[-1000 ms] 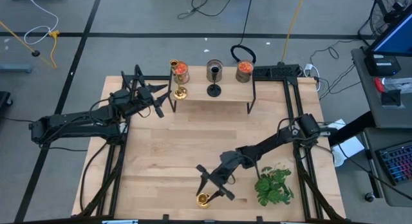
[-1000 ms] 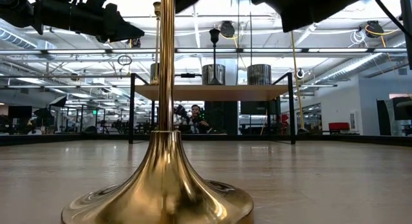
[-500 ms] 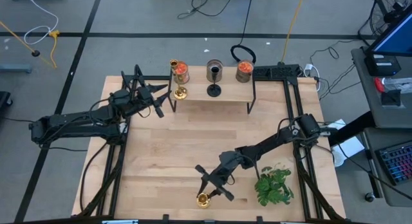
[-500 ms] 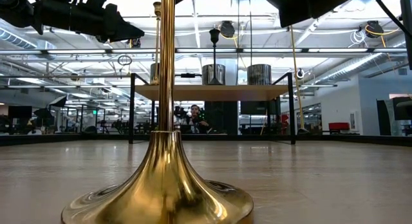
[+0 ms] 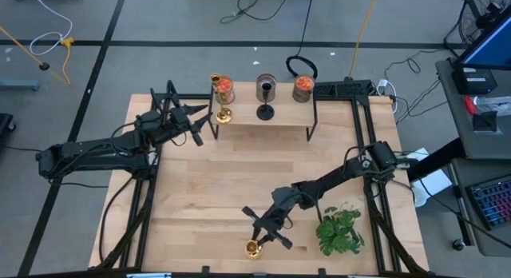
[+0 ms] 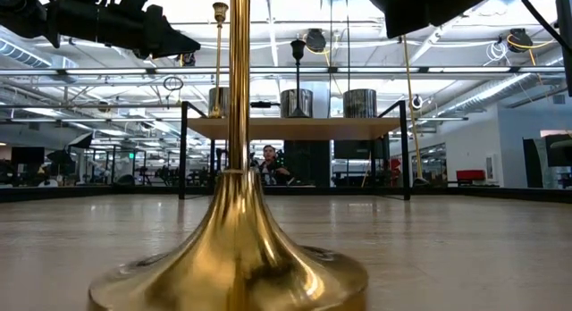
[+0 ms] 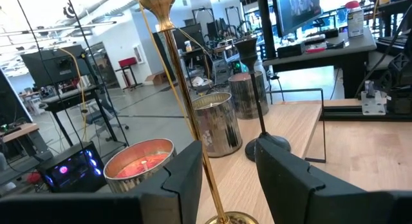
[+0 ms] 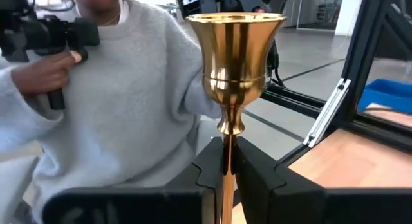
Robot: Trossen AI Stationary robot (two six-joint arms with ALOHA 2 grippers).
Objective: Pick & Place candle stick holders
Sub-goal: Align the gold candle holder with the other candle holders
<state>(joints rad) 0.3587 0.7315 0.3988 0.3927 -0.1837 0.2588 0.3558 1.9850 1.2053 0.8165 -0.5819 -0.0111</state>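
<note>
A gold candle stick holder stands upright on its flared base near the table's front edge, and my right gripper is shut on its stem. A second gold holder and a black holder stand on the wooden shelf at the far side. My left gripper hovers open at the shelf's left end. In the left wrist view its fingers stand on either side of that gold holder's stem. My right gripper pinches the holder's thin stem between its two fingers, just below the cup. The fingers come about level from the table's far right side and lie across the stem. The holder stands upright, its base on the table.
Three glass jars line the shelf's back. A leafy green plant sits just right of my right gripper. A person in a grey sweater stands beyond the near edge. Bare wood lies mid-table.
My right gripper has shut on the front gold holder's stem. The holder has slid a little on the table and stays upright.
</note>
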